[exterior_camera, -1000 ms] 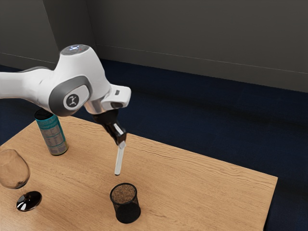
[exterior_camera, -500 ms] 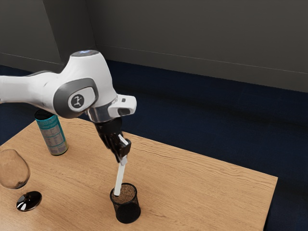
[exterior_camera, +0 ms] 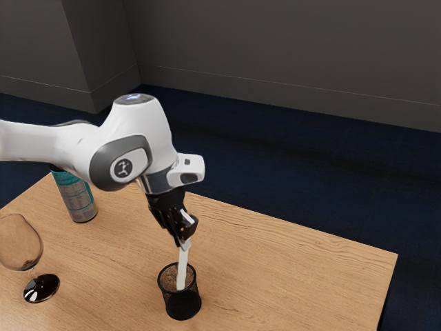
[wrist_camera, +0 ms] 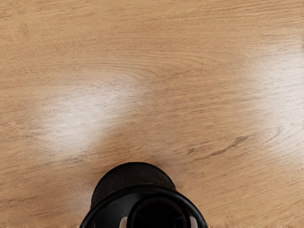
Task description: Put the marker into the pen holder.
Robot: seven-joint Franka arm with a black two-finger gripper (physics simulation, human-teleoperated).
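Pinches the white marker (exterior_camera: 182,267) in the black gripper (exterior_camera: 185,242), nearly upright, down into the mesh pen holder (exterior_camera: 182,304) below, well in from the tabletop (exterior_camera: 289,276) corner at the exterior view's right.

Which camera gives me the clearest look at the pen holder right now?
The exterior view: it shows the pen holder from top to base, with the marker reaching into its open top. The wrist view shows part of its rim and side, cut off at the lower edge.
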